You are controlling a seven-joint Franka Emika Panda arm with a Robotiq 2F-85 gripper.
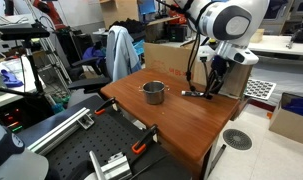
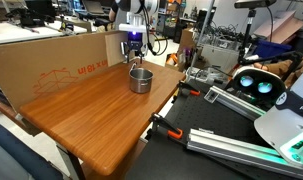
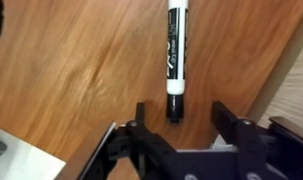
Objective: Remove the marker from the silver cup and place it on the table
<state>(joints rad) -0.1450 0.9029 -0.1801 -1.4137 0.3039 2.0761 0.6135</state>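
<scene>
The marker, a white-barrelled pen with black ends, lies flat on the reddish-brown table in the wrist view. My gripper is open just above it, and the marker's black end sits between the two fingers without touching them. In an exterior view the marker lies on the table beside the silver cup, with the gripper right over it. The cup stands upright near the table's far edge, with the gripper behind it.
A cardboard box wall runs along one table edge. A black perforated workbench with orange-handled clamps adjoins the table. The table edge is close to the gripper.
</scene>
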